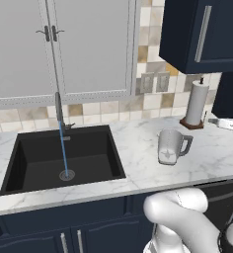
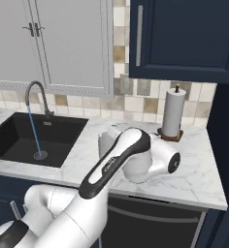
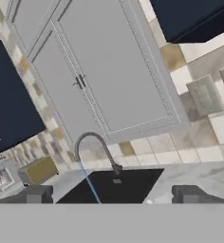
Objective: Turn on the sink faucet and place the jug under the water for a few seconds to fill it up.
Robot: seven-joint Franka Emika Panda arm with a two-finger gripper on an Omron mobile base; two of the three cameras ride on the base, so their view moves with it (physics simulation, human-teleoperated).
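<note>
Blue water (image 1: 63, 148) already falling in a thin straight line from the faucet (image 1: 58, 109) to the round grey drain of the sink (image 1: 96, 165), so tap step judged done; next, fetching the jug (image 1: 170, 146). Standing upright on the white marble counter (image 1: 138, 170), right of the basin and well apart from the stream, loop handle turned toward the paper towel roll (image 1: 197, 104). Pincer (image 3: 114, 194) spread wide, holding nothing, dark tips apart at the bottom of the hand view, aimed at the faucet and grey cabinet doors (image 3: 92, 71) rather than at the jug. Best swung left and lowered first, then closed across the tapered body or the handle, squarely, since pale translucent walls look smooth and likely slippery. Worth keeping upright on the carry and setting the mouth right under the stream, clear of the slim curved metal spout. Matte black basin, veined glossy stone, tiled backsplash (image 1: 153, 101) in beige and tan.
</note>
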